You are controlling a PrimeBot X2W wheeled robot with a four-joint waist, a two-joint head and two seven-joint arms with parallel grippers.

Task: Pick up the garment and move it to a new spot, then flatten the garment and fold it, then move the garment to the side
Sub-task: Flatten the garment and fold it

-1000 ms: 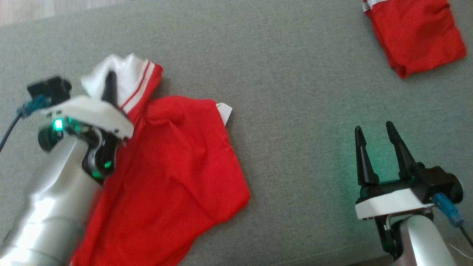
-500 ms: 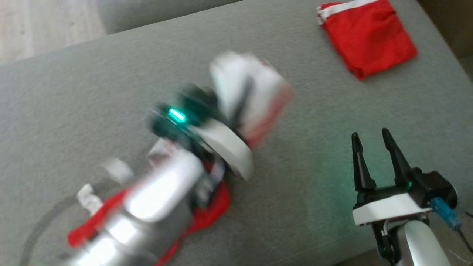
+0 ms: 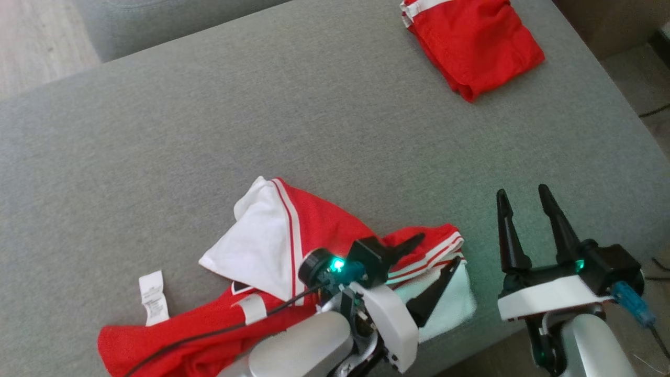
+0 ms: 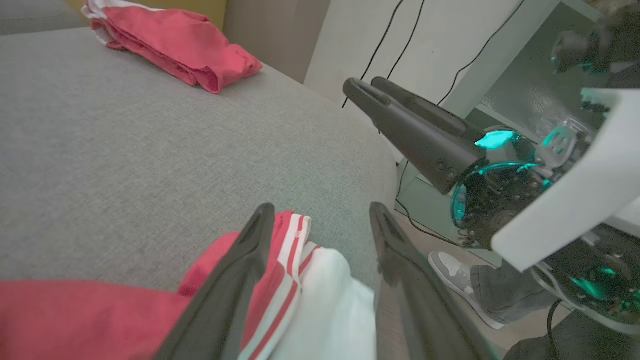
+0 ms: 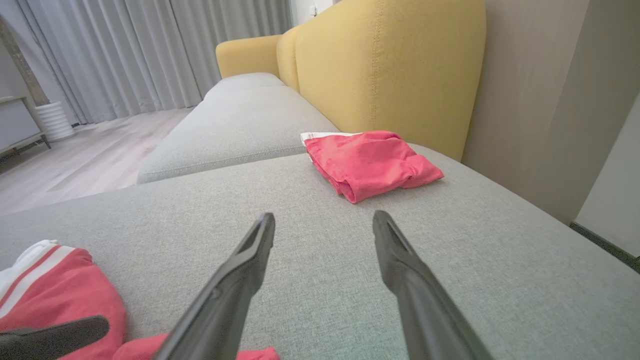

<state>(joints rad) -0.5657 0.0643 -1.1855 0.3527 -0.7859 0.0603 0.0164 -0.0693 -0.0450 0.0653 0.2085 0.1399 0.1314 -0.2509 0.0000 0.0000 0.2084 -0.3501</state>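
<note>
Left hand [image 3: 440, 248] hangs low over the near edge of the sofa [image 3: 209, 131], its two dark fingers spread wide and holding nothing. The wrist view shows the striped white hem of the garment [image 3: 324, 225] lying slack between and under them; whether a finger touches the cloth I cannot tell. The garment, red with white bands, lies crumpled along that near edge, from the left to well right of the middle. One white panel is turned up on top, and a white care label [image 3: 152, 302] sticks out at its left end. A black cable [image 3: 209, 335] from the left arm crosses the red cloth.

The right hand [image 3: 522, 190] is poised over the near right corner of the seat, near the garment's striped end but apart from it. It is empty, its fingers wide and pointing toward the far edge. Past the sofa's edge, on the floor, the left wrist view catches a person's grey and white shoe [image 4: 452, 265].

Bare grey cushion follows. At the far right corner lies a folded red garment [image 3: 473, 44], well apart from both hands, close to the yellow backrest [image 5: 380, 65].
</note>
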